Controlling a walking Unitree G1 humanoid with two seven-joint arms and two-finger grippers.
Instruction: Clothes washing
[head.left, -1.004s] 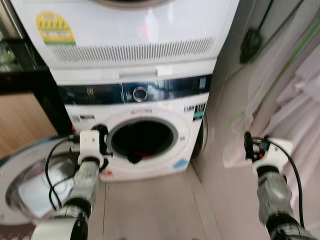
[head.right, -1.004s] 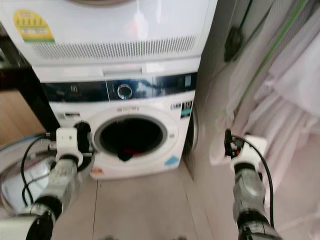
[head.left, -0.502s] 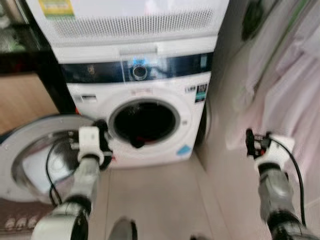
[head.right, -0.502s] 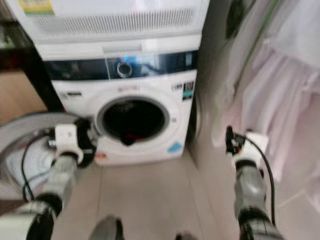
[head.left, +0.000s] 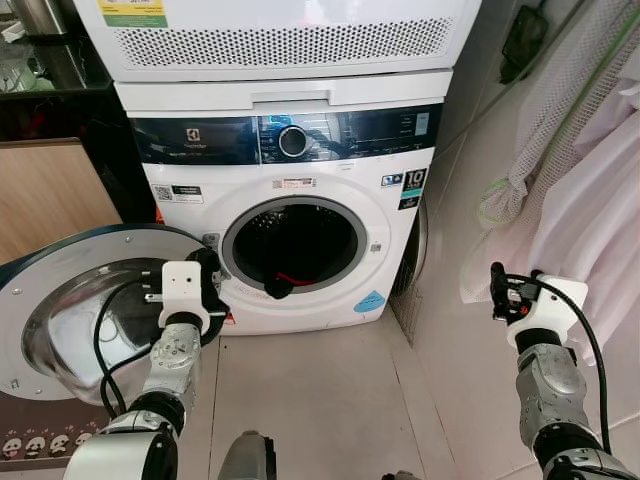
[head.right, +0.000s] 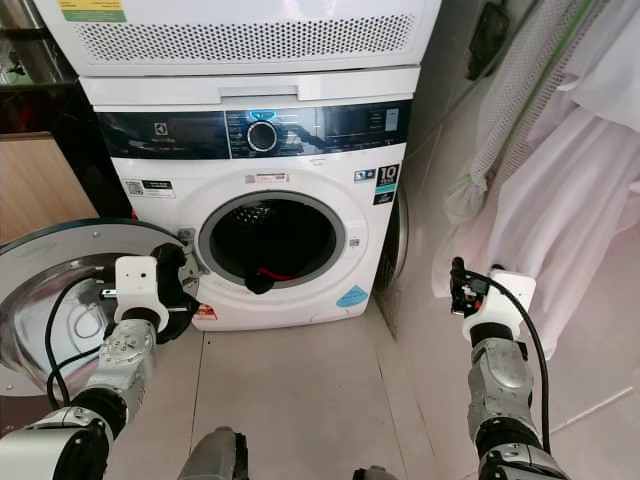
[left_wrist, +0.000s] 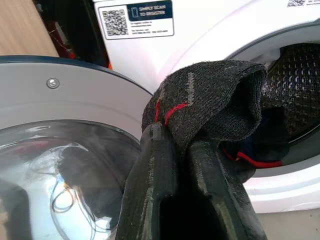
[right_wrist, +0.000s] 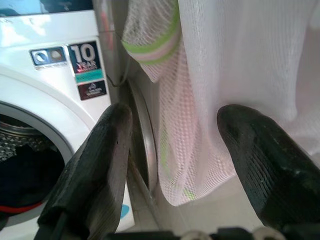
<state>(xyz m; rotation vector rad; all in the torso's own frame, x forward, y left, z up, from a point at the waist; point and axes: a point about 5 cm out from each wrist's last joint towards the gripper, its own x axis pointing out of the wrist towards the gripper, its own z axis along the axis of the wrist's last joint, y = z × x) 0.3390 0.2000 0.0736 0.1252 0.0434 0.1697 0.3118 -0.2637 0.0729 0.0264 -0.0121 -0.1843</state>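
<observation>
**A:** Status on the left side?

**B:** Your left gripper (left_wrist: 185, 145) is pinched together on a dark sock (left_wrist: 210, 95) with red stitching. It sits low, just beside the drum opening (head.left: 295, 245) of the washing machine (head.left: 290, 190), between the opening and the open door (head.left: 75, 300).

**A:** Risks from here?

**B:** As I read it, three. The grip is on one edge of the sock, so it could slip out and land on the floor (head.left: 310, 400) if you swing fast. Another dark garment with red trim (head.left: 280, 285) hangs over the drum lip; push the sock in shallow and both could spill out, or get caught when the door closes. Also the gripper is close to the door, so a wide arc could knock it.

**A:** Right side?

**B:** Your right gripper (right_wrist: 172, 150) has its fingers spread apart, holding nothing, near the mesh laundry bag (right_wrist: 155, 45) and white hanging cloth (head.left: 590, 220). Drift could snag the mesh.

**A:** Counts?

**B:** One washer, one unit stacked on top, one open door, one held sock, one garment visible on the lip, one control dial (head.left: 292, 141), two grippers.
</observation>
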